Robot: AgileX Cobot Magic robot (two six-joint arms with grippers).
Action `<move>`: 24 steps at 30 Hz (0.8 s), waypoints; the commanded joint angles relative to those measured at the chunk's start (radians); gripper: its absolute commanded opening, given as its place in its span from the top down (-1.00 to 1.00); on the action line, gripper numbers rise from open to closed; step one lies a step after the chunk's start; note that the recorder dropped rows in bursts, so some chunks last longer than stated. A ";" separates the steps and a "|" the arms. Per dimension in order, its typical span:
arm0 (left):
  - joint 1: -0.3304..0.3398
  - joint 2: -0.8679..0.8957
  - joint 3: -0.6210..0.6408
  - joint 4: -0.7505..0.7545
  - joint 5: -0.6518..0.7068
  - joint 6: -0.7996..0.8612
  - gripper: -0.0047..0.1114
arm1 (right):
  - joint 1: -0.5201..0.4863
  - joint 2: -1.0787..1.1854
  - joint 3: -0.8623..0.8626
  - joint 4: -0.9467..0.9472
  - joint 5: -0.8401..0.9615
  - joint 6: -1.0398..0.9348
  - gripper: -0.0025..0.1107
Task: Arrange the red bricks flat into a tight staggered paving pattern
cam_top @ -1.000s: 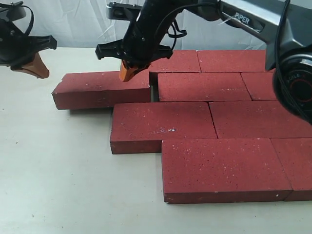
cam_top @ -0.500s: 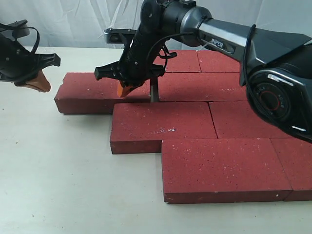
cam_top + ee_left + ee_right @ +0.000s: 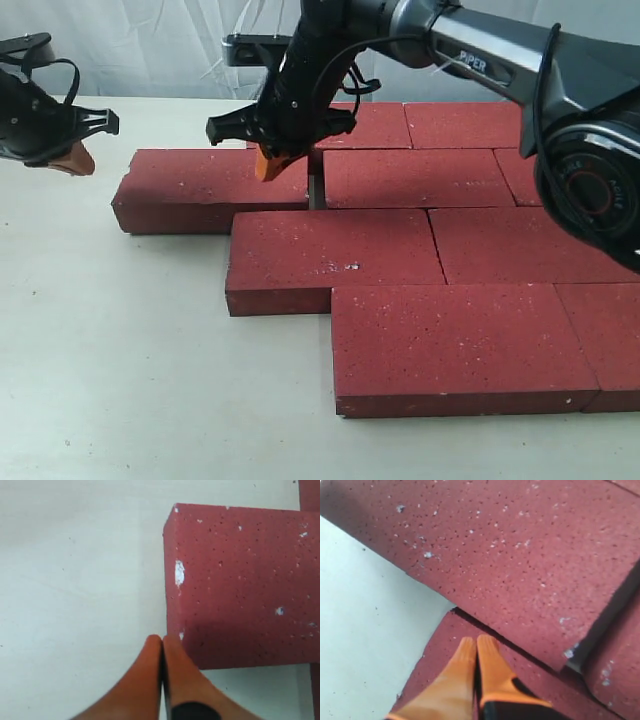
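Observation:
Several red bricks (image 3: 455, 340) lie flat in staggered rows on the pale table (image 3: 120, 350). The leftmost brick (image 3: 200, 185) of the second row lies apart from its neighbour (image 3: 420, 178) by a narrow gap (image 3: 317, 190). My right gripper (image 3: 270, 164) hangs shut and holding nothing over that brick's right end. In the right wrist view its tips (image 3: 476, 641) hover over a brick corner (image 3: 440, 645) beside the large brick (image 3: 520, 555). My left gripper (image 3: 72, 158) is shut, in the air left of the brick's end. In the left wrist view its tips (image 3: 162, 639) sit by the brick's corner (image 3: 240, 580).
A white curtain (image 3: 150, 50) hangs behind the table. Bare table surface stretches left of and in front of the bricks. The right arm's dark links (image 3: 480, 50) reach in from the upper right, above the back row.
The right gripper dipped down to the leftmost brick's right end, then rose a little. That brick's left end shifted slightly. The left gripper sank a little.

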 commanded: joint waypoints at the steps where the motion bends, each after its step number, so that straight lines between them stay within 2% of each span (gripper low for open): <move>1: -0.004 0.035 0.001 0.028 -0.067 0.005 0.92 | -0.036 -0.021 0.000 -0.022 0.036 0.000 0.97; 4: -0.004 0.097 0.001 0.019 -0.099 0.005 0.92 | -0.056 -0.021 0.000 -0.030 0.048 0.000 0.97; 6: -0.004 0.141 0.001 -0.048 -0.121 0.010 0.92 | -0.067 -0.021 0.000 -0.035 0.042 0.000 0.97; 9: -0.004 0.187 0.001 -0.222 -0.124 0.140 0.92 | -0.067 -0.021 0.000 -0.065 0.037 0.000 0.97; 13: -0.006 0.205 0.001 -0.354 -0.090 0.246 0.92 | -0.067 -0.021 0.000 -0.065 0.031 -0.002 0.97; 19: -0.053 0.237 0.001 -0.355 -0.071 0.270 0.92 | -0.067 -0.016 0.000 -0.065 0.035 -0.002 0.97; 24: -0.063 0.240 0.001 -0.353 -0.077 0.270 0.92 | -0.067 -0.016 0.000 -0.062 0.041 -0.002 0.97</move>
